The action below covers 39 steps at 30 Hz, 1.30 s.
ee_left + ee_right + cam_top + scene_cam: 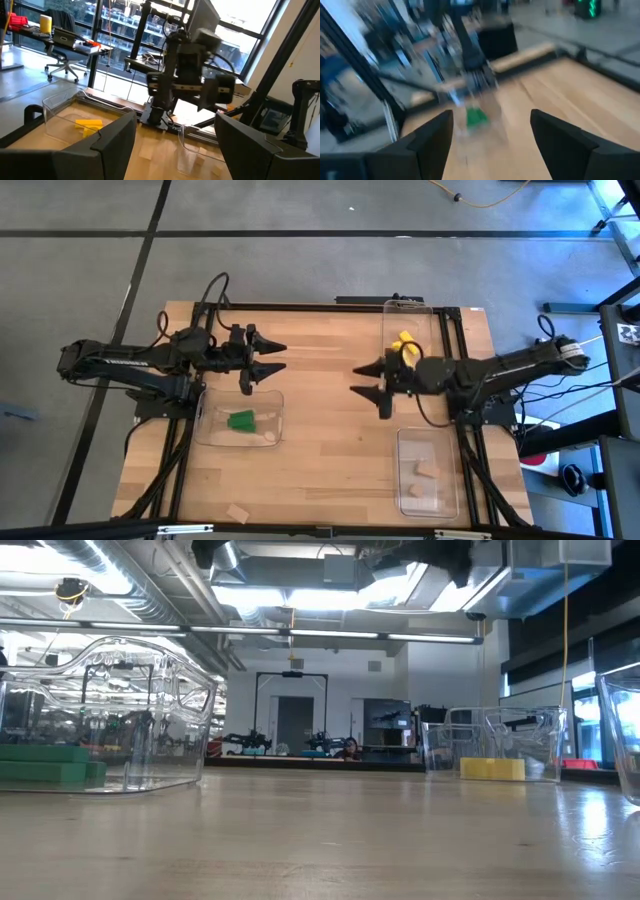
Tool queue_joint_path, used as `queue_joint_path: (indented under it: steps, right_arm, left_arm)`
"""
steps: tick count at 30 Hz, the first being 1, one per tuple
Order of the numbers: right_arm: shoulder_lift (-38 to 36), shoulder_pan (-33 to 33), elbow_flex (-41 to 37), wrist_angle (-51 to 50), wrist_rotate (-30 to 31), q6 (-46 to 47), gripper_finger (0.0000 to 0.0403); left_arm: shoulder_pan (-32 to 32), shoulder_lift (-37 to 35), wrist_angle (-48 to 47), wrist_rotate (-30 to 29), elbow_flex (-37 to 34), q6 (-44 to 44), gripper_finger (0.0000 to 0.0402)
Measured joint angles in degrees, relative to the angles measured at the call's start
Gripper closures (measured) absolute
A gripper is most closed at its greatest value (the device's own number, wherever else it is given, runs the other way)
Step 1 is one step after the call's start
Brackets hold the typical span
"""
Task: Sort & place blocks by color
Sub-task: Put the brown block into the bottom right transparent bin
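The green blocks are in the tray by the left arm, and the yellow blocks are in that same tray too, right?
Not quite. The green blocks are in the tray by the left arm, but the yellow blocks lie in a different tray, over by the right arm. The high view shows it.

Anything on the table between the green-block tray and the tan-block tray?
Nothing: in the high view only bare wood lies between the green-block tray and the tan-block tray. Both hands hang open above the table.

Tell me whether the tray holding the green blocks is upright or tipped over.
Upright. In the low view the clear tray sits flat on the table, green blocks on its floor; the high view shows its open top facing up.
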Motion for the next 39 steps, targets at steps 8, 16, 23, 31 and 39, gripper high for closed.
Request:
queue_joint_path:
  steps: [8, 16, 23, 31, 39]
  right_arm:
    - [-0.04, -5.39, -6.37, 21.32, -6.24, -5.47, 0.0135]
    - [-0.04, -5.39, -6.42, 22.16, -6.26, -8.61, 0.0135]
    - [-0.04, -5.39, -6.42, 22.01, -6.25, -8.51, 0.0134]
    - [-0.04, -5.39, -6.42, 20.69, -6.24, -8.48, 0.0134]
    - [-0.04, -5.39, -6.39, 16.99, -6.22, -8.46, 0.0134]
  left_arm:
    - [0.00, 0.00, -0.03, -0.02, -0.02, 0.18, 0.0141]
    - [0.00, 0.00, -0.03, -0.02, -0.02, 0.20, 0.0141]
    - [-0.30, 0.00, -0.10, 0.61, -0.02, -3.46, 0.0141]
    - [-12.92, 5.26, -27.82, -1.38, 12.47, -4.51, 0.0144]
    - [-35.99, 21.41, -54.60, -4.15, 27.10, -4.34, 0.0145]
